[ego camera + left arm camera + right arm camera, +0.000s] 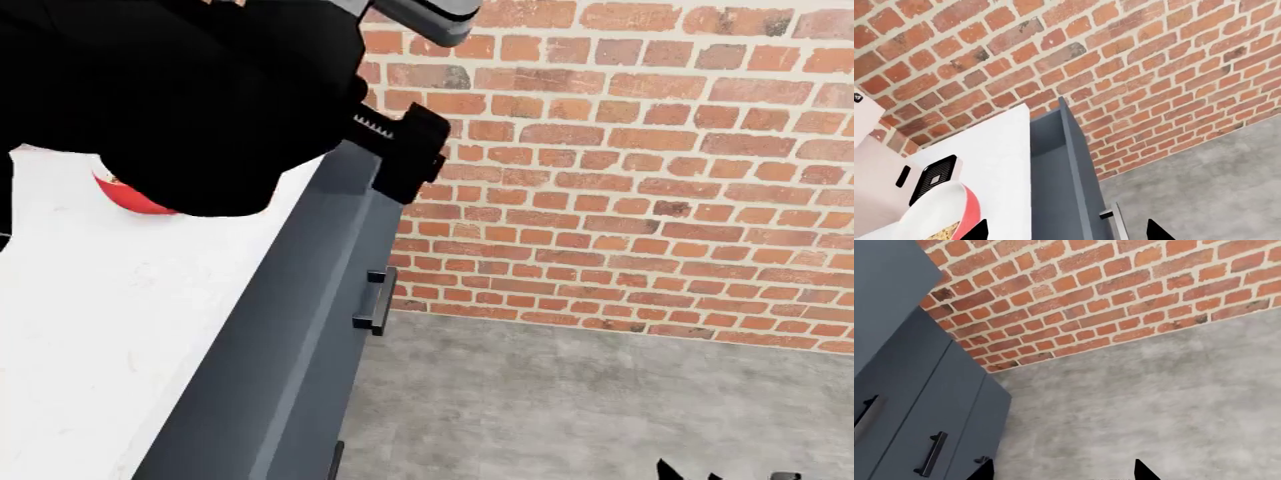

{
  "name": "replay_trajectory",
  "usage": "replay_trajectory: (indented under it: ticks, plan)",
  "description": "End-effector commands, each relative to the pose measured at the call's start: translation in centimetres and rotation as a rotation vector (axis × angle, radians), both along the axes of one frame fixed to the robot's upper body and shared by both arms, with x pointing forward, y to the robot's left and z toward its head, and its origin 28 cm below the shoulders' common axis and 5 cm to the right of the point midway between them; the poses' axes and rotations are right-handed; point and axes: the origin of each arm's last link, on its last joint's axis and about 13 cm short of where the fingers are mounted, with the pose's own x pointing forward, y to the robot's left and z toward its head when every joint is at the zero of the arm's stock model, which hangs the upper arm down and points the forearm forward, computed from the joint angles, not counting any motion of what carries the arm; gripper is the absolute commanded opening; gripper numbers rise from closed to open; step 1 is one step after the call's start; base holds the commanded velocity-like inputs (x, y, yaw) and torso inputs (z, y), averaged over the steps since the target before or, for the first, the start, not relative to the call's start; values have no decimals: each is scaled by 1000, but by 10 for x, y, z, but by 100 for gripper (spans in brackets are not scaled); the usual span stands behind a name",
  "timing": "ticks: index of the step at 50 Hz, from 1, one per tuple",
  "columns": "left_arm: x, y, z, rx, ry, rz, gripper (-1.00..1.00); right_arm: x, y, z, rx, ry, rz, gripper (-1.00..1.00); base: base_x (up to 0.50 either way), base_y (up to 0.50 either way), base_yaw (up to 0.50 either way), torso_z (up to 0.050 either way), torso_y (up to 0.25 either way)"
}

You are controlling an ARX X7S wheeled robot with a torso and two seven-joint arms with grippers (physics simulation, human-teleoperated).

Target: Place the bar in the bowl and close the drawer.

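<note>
bar [944,232] lies inside the red bowl [969,212] on the white counter [997,165], seen from the left wrist cam. drawer [1057,180] beside it stands pulled out, interior bare, handle [1113,220] facing the open floor. left gripper [1066,231] hangs w/ tips spread apart, holding nothing. right gripper [1061,471], tips also spread, hovers over grey floor [1154,400] near cabinet doors [921,430].

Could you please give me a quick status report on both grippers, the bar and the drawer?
Left gripper open, empty, over the drawer, drawer out. Right gripper open, empty, above floor. Bar in bowl. Nothing blocking the drawer.
</note>
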Motion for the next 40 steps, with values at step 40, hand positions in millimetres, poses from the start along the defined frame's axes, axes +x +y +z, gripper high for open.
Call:
replay_trajectory:
  ticks: [40]
  plan:
    - [-12, -104, -142, 440, -28, -179, 100, -22, -18, -24, 38, 17, -100, 100, 0, 0, 0, 0, 0]
